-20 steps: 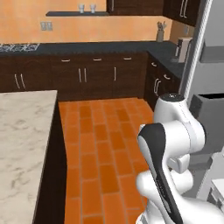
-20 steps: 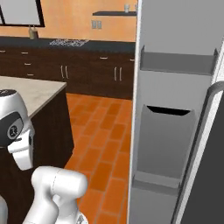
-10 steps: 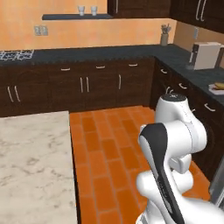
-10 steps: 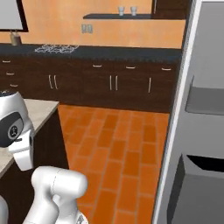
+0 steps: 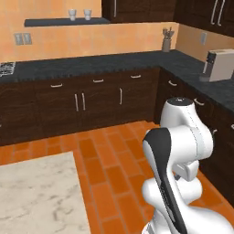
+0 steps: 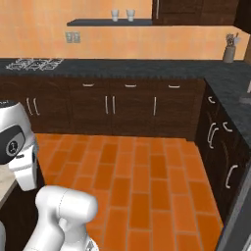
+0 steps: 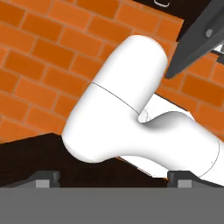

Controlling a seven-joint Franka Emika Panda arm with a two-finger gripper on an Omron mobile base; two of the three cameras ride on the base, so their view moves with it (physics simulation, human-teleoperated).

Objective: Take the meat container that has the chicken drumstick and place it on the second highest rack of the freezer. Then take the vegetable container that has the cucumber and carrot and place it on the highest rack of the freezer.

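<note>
The arm (image 5: pixel 176 151) is standing folded over the orange brick floor (image 6: pixel 142 181), beside the pale marble tabletop (image 5: pixel 36 196). In the hand view the fingers (image 7: pixel 47 179) are standing wide apart at the bottom edge and are holding nothing. A dark counter (image 5: pixel 91 61) is running along the back wall, with a white appliance (image 5: pixel 220 65) on it. A grey edge, maybe the freezer (image 6: pixel 238 215), is showing at the right; the containers are not visible.

No legible text or labels
</note>
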